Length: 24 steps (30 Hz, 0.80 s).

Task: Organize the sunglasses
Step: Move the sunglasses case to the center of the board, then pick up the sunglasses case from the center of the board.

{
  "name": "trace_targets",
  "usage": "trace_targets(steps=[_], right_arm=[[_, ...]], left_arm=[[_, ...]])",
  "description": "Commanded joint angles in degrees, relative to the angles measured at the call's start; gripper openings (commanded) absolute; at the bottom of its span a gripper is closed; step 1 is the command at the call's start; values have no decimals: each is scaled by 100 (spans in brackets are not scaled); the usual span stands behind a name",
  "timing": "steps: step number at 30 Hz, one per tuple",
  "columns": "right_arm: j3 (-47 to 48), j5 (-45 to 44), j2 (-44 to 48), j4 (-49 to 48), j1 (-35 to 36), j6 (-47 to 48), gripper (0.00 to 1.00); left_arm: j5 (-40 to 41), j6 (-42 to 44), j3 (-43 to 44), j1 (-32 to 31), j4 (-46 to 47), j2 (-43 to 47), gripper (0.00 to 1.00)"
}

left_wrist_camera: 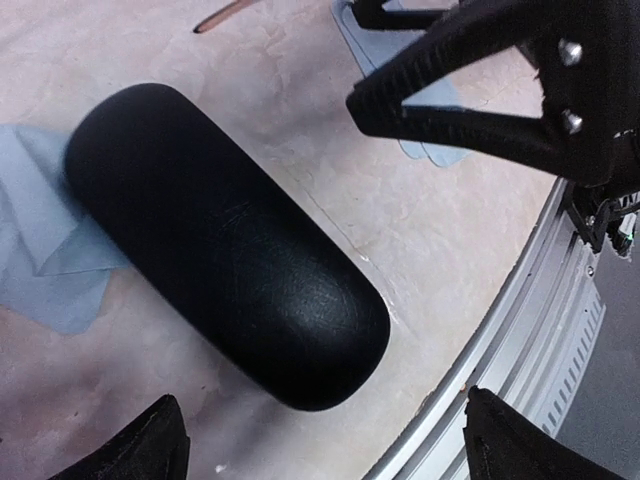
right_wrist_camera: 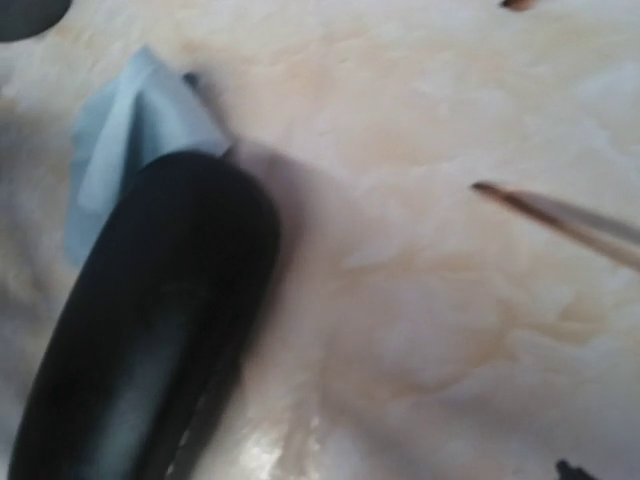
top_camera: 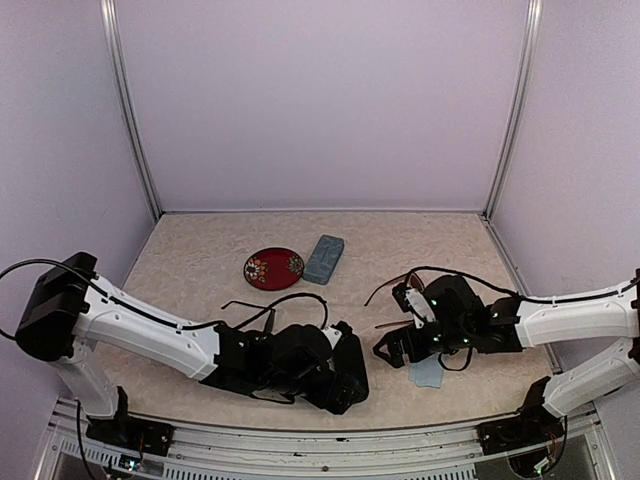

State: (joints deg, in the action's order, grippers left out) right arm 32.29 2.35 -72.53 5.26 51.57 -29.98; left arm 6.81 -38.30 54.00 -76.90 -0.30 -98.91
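left gripper (left_wrist_camera: 322, 425) jaws spread wide and empty over the black oval case (left_wrist_camera: 230, 250), which rests partly on a blue cloth (left_wrist_camera: 40, 240). right gripper (top_camera: 392, 348) also spread, holding nothing. reddish-brown sunglasses (right_wrist_camera: 560, 215) lie on the table just beside it, thin temple arms and part of a lens showing. likely light, slick and scratch-prone: take the frame, not the lenses.

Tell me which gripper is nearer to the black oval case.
Left. The left gripper sits right over the black oval case, open jaws flanking one end. The right gripper stands apart from it, off to one side, near a light blue cloth.
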Motion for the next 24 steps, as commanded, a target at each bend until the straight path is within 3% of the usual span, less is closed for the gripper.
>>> trace_targets(steps=[1,7,12,21,24], right_arm=[[182,-200,-161,-29,372,-258,100],[778,-871,-864,216,1069,-782,100],[1698,-1564,-1888,909,1583,-1076,100],[2558,-1858,-2992,1585,1932,-1521,100],[2601,-1895,-3038,1672,1974,-1579,95]], left_arm=[[528,-6,-517,46,-61,841,94],[1669,-574,-984,292,-1136,1838,97],[2133,-761,-1156,556,-1337,2426,98],[2264,-801,-1354,633,-1246,2779,99],[2193,-784,-1389,633,-1159,2741,99]])
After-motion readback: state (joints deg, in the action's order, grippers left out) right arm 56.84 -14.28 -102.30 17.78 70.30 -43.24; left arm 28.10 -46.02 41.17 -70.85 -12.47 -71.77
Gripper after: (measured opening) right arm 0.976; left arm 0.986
